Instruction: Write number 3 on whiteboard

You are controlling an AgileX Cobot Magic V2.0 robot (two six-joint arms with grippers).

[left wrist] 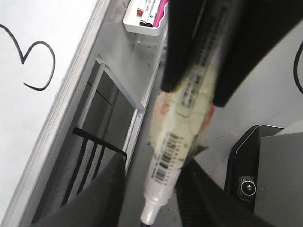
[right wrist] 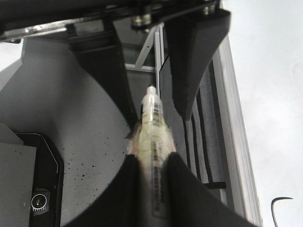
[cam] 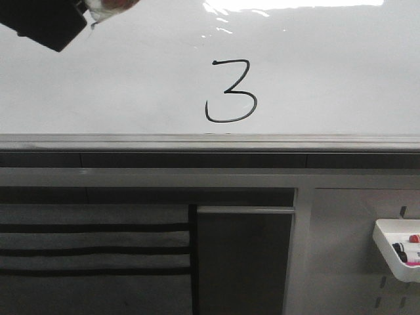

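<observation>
A thin black number 3 (cam: 230, 92) stands on the glossy whiteboard (cam: 328, 79), just above its grey ledge (cam: 210, 141). Part of the 3 also shows in the left wrist view (left wrist: 40, 66). My right gripper (right wrist: 154, 189) is shut on a white marker (right wrist: 152, 127) wrapped in yellowish tape. The marker (left wrist: 175, 142) points its tip between the fingers of my left gripper (left wrist: 151, 203), which is open with a gap on both sides of the tip. A dark gripper part (cam: 46, 26) and a bit of the marker show in the front view's top left corner, off to the left of the 3.
A white tray (cam: 400, 252) holding markers hangs on the grey pegboard panel at the lower right, below the ledge. Dark shelving with black strips (cam: 92, 249) lies under the board. A black device (left wrist: 255, 170) sits on the speckled grey floor.
</observation>
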